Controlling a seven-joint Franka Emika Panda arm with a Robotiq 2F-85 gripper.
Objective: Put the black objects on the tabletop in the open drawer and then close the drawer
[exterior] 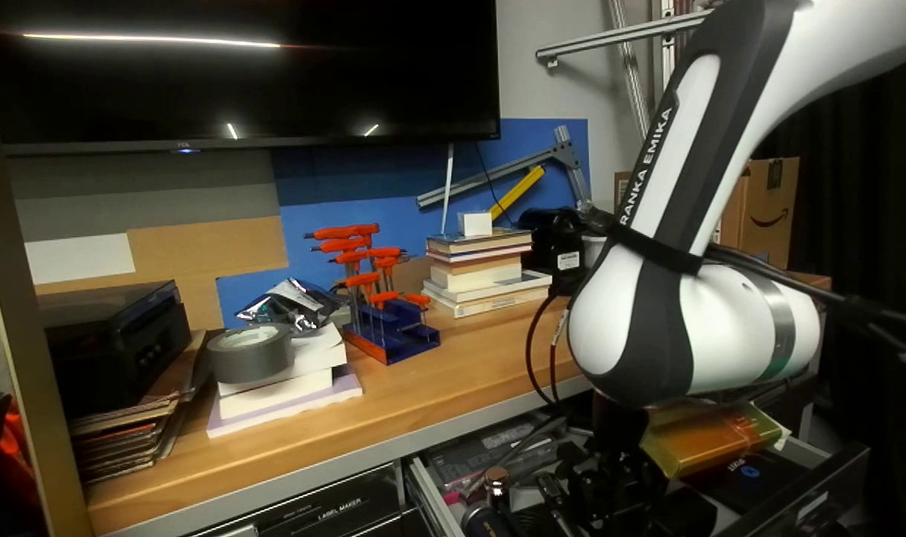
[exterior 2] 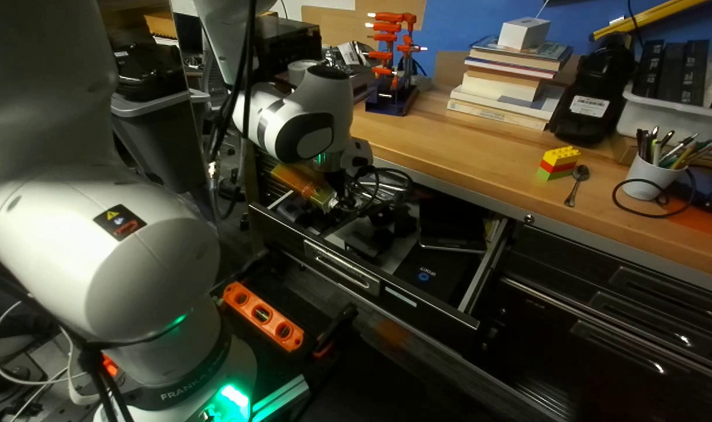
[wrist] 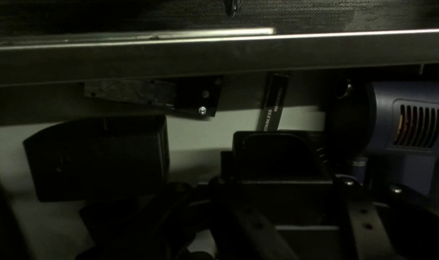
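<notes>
The drawer (exterior 2: 481,269) is pulled out under the wooden tabletop (exterior 2: 449,138). Down inside it, my gripper (wrist: 282,180) is shut on a boxy black object (wrist: 277,155), with a finger against either side, as the dark wrist view shows. What lies under that object is hidden. Left of it in the wrist view, another black block (wrist: 100,159) rests on the drawer floor, apart from the fingers. On the tabletop, a black object with a white label (exterior 2: 593,94) stands beside the stacked books; it appears in both exterior views.
Past the black object rises the drawer's front wall (wrist: 219,54). A blue heat gun (wrist: 407,119) lies to the right in the wrist view. The tabletop bears a red-orange tool rack (exterior: 389,332), books (exterior: 482,268), toy bricks (exterior 2: 558,164), a spoon (exterior 2: 575,184) and a pen cup (exterior 2: 651,176).
</notes>
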